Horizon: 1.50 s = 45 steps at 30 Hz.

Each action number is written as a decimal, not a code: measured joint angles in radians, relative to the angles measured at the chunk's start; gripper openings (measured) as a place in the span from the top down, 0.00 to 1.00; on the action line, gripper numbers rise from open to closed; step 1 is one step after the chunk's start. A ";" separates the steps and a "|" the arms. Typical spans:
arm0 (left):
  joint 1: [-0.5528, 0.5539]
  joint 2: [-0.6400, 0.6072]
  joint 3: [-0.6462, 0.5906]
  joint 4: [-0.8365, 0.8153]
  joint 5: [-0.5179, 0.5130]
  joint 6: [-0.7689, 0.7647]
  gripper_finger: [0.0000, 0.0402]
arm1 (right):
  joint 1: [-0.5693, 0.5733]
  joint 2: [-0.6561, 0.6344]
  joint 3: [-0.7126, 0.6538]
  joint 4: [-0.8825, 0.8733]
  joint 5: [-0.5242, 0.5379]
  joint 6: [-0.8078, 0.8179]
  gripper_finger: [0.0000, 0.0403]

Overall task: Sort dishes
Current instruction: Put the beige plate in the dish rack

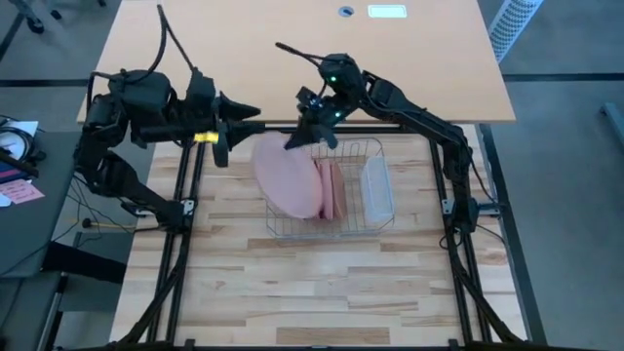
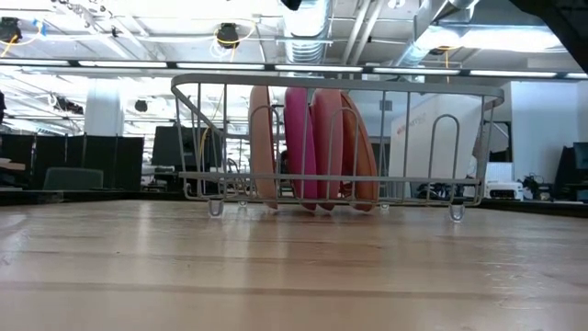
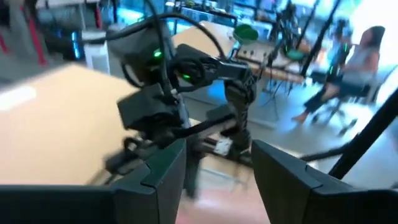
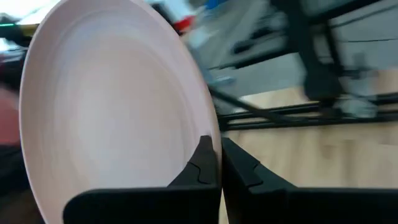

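Observation:
A wire rack (image 1: 336, 219) stands mid-table. Several dishes stand on edge in it: magenta (image 2: 299, 147) and salmon-orange (image 2: 329, 147) plates, side by side. A pale pink plate (image 1: 288, 177) leans over the rack's left end, and my right gripper (image 1: 295, 139) is shut on its far rim. My left gripper (image 1: 255, 125) hovers level just left of that plate's far edge. It is open, with nothing between its fingers (image 3: 163, 177), and faces the right arm (image 3: 186, 74). My right gripper pinches the pale pink plate's rim (image 4: 208, 134) between its two fingers, only the edge lying between them. The fingers come from the table's far side, slanting slightly down. The plate stands tilted on edge; whether its lower rim rests in the rack I cannot tell.
A translucent rectangular tub (image 1: 377, 190) lies in the rack's right end. Bare wooden tabletop (image 1: 322, 292) stretches from the rack to the near edge. A tan board (image 1: 292, 58) lies beyond the far edge. People sit in the room behind (image 3: 354, 68).

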 joint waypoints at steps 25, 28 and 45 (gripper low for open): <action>0.019 0.071 -0.010 -0.394 -0.530 -0.136 0.53 | 0.057 -0.025 0.034 0.008 0.851 -0.299 1.00; 0.028 0.094 -0.011 -0.424 -0.525 -0.139 0.55 | 0.070 -0.038 0.034 0.004 0.893 -0.360 1.00; 0.056 0.155 -0.010 -0.420 -0.465 -0.112 0.94 | 0.103 -0.045 0.034 -0.119 1.085 -0.521 1.00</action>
